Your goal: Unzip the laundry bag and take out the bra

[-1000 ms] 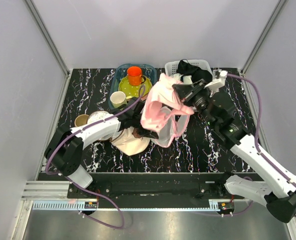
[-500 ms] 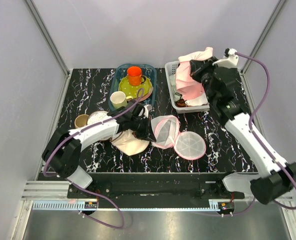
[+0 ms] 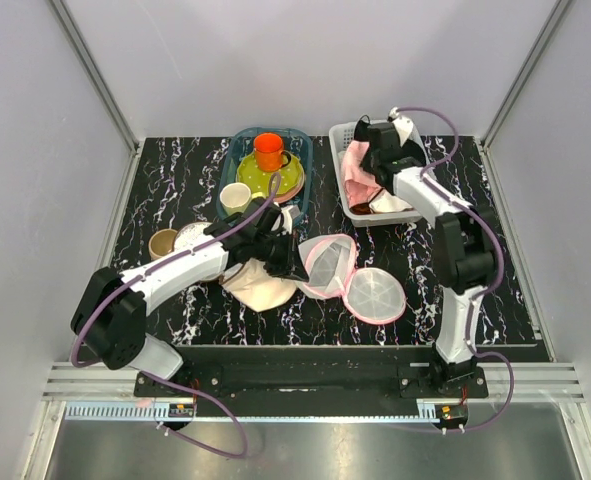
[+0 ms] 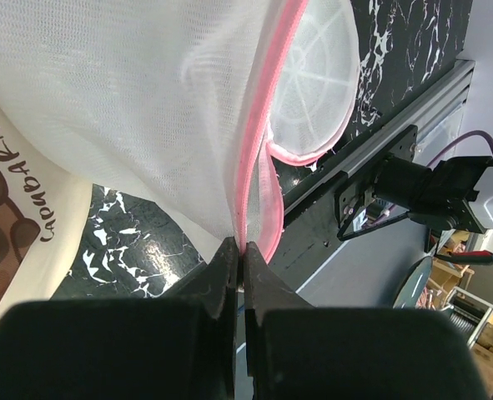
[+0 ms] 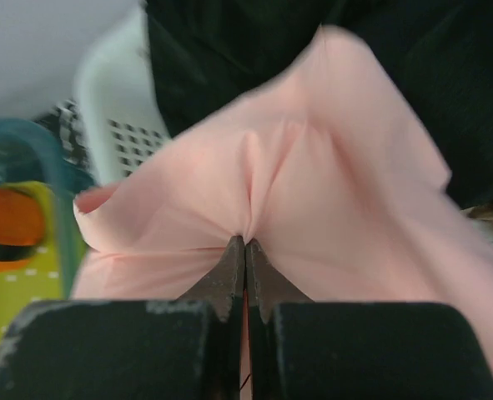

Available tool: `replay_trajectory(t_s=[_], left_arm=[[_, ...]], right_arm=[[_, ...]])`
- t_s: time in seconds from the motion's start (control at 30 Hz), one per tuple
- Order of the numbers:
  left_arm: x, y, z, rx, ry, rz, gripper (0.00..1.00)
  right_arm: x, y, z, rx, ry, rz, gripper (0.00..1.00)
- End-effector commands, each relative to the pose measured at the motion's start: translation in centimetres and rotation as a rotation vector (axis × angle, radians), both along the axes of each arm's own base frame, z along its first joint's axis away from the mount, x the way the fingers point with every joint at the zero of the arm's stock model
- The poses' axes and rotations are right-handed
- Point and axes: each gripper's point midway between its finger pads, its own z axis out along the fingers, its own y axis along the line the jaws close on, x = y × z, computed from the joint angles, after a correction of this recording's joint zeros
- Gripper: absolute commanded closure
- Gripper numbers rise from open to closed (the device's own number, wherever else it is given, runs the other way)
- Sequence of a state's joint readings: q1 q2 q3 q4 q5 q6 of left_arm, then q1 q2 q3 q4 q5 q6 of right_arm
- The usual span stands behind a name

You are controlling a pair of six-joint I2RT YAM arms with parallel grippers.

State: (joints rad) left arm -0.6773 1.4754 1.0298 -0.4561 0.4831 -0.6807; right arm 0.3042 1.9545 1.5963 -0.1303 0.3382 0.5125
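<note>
The laundry bag (image 3: 355,280) lies open on the table, its two white mesh halves with pink rims side by side. My left gripper (image 3: 293,268) is shut on the pink rim of the bag's left half (image 4: 250,179). The light-pink bra (image 3: 356,175) lies in the white basket (image 3: 347,138) at the back right. My right gripper (image 3: 371,160) is shut on a fold of the bra (image 5: 313,192), down inside the basket.
A blue bin (image 3: 233,150) at the back holds an orange cup (image 3: 268,150), a yellow-green plate and a cream cup (image 3: 236,198). A beige cap (image 3: 260,288) lies under my left arm. A brown cup (image 3: 162,241) stands at the left. Dark cloth (image 5: 229,50) lies in the basket.
My right gripper has carried the bra up out of the bag and over to the back right, then lowered it into the white basket. The bag has dropped open onto the table.
</note>
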Motion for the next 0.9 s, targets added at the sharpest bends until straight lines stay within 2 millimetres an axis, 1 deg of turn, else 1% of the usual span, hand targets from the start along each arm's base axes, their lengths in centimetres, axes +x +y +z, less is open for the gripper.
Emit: replay_trajectory(t_s=[0.0, 0.03, 0.1, 0.13, 0.23, 0.3, 0.33, 0.37, 0.4, 0.43, 0.47, 0.5, 0.53, 0.57, 0.6, 0.63, 0.67, 0.7, 0.73, 0.77, 0.8, 0.87], left_arm=[[0.3, 0.1, 0.2, 0.0, -0.034, 0.01, 1.0], [0.3, 0.2, 0.1, 0.003, -0.033, 0.013, 1.0], [0.3, 0.2, 0.0, 0.003, -0.032, 0.016, 1.0], [0.3, 0.2, -0.1, 0.006, -0.028, 0.016, 1.0], [0.3, 0.0, -0.2, -0.001, -0.023, 0.013, 1.0], [0.6, -0.3, -0.1, -0.005, -0.022, 0.012, 1.0], [0.6, -0.3, -0.1, -0.005, -0.021, 0.009, 1.0], [0.6, -0.4, -0.3, -0.004, -0.018, 0.009, 1.0], [0.7, -0.4, -0.3, -0.003, -0.017, 0.009, 1.0], [0.7, -0.5, -0.2, -0.005, -0.017, 0.007, 1.0], [0.8, -0.6, -0.3, -0.003, -0.014, 0.007, 1.0], [0.8, -0.6, -0.3, -0.005, -0.013, 0.005, 1.0], [0.9, -0.7, -0.3, -0.004, -0.014, 0.006, 1.0], [0.9, -0.7, -0.3, -0.006, -0.013, 0.006, 1.0], [1.0, -0.7, -0.3, -0.006, -0.014, 0.007, 1.0], [0.9, -0.8, -0.4, -0.005, -0.013, 0.003, 1.0], [1.0, -0.8, -0.3, -0.006, -0.014, 0.005, 1.0], [1.0, -0.8, -0.4, -0.004, -0.014, 0.006, 1.0], [1.1, -0.7, -0.4, -0.001, -0.015, 0.007, 1.0], [1.1, -0.8, -0.3, -0.004, -0.017, 0.006, 1.0], [1.1, -0.8, -0.3, -0.005, -0.017, 0.007, 1.0], [1.1, -0.8, -0.3, -0.004, -0.022, 0.007, 1.0]], right_arm=[[1.3, -1.4, -3.8, -0.05, 0.107, -0.028, 1.0], [1.6, -2.0, -5.7, -0.04, 0.146, -0.037, 1.0], [1.7, -2.2, -7.1, -0.019, 0.182, -0.021, 1.0], [1.8, -3.0, -7.9, -0.021, 0.199, -0.026, 1.0], [1.8, -4.1, -8.8, -0.046, 0.228, -0.024, 1.0], [1.6, -4.6, -8.8, -0.06, 0.242, -0.029, 1.0], [1.5, -4.5, -7.8, -0.056, 0.226, -0.025, 1.0], [1.2, -4.6, -7.6, -0.054, 0.226, -0.022, 1.0], [1.1, -4.4, -6.9, -0.036, 0.208, -0.018, 1.0], [1.0, -4.2, -4.9, -0.019, 0.168, -0.014, 1.0], [0.7, -4.1, -4.5, -0.007, 0.159, -0.009, 1.0], [0.6, -3.9, -3.5, 0.02, 0.139, -0.008, 1.0], [0.3, -3.6, -1.7, 0.035, 0.107, 0.003, 0.99], [0.3, -3.1, -0.7, 0.059, 0.083, 0.027, 0.85], [-0.1, -2.8, 1.4, 0.078, 0.043, 0.044, 0.73], [-0.3, -2.6, 2.2, 0.091, 0.027, 0.053, 0.68], [-0.5, -2.4, 3.0, 0.104, 0.011, 0.064, 0.66], [-0.8, -2.0, 3.8, 0.129, -0.002, 0.079, 0.59], [-1.3, -1.9, 5.3, 0.141, -0.028, 0.089, 0.58], [-1.6, -1.6, 6.2, 0.157, -0.046, 0.102, 0.56], [-2.0, -1.7, 7.5, 0.171, -0.069, 0.104, 0.52], [-2.7, -1.4, 8.4, 0.183, -0.08, 0.121, 0.47]])
